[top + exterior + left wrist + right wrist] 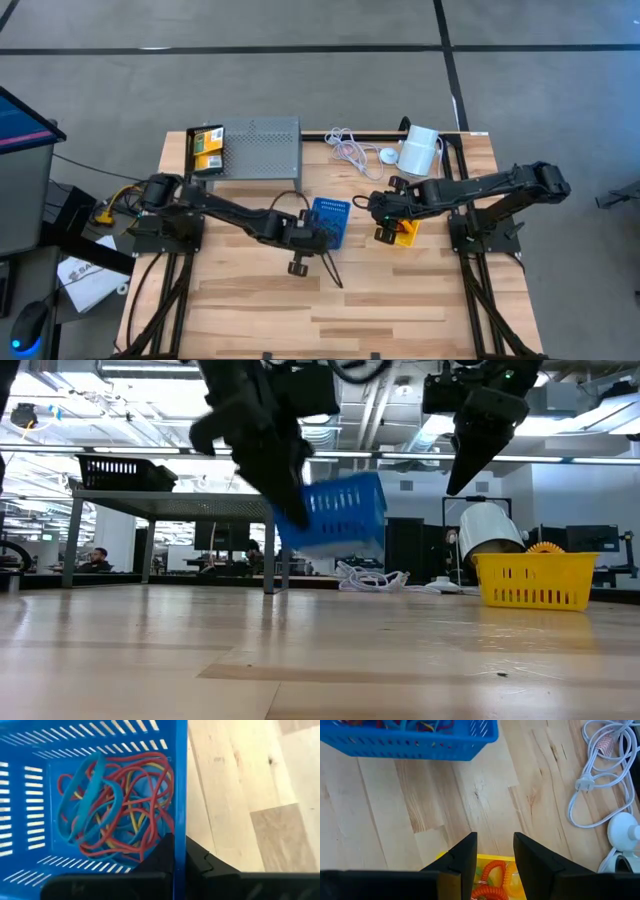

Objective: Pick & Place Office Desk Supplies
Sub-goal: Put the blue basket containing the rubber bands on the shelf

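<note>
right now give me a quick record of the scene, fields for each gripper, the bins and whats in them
left gripper: shut on the wall of the blue bin, bin lifted off the table and tilted
blue bin contents: tangle of red, blue and yellow loops
right gripper: open, above the yellow bin, holding nothing
yellow bin contents: orange coil
table: white cable behind the bins
</note>
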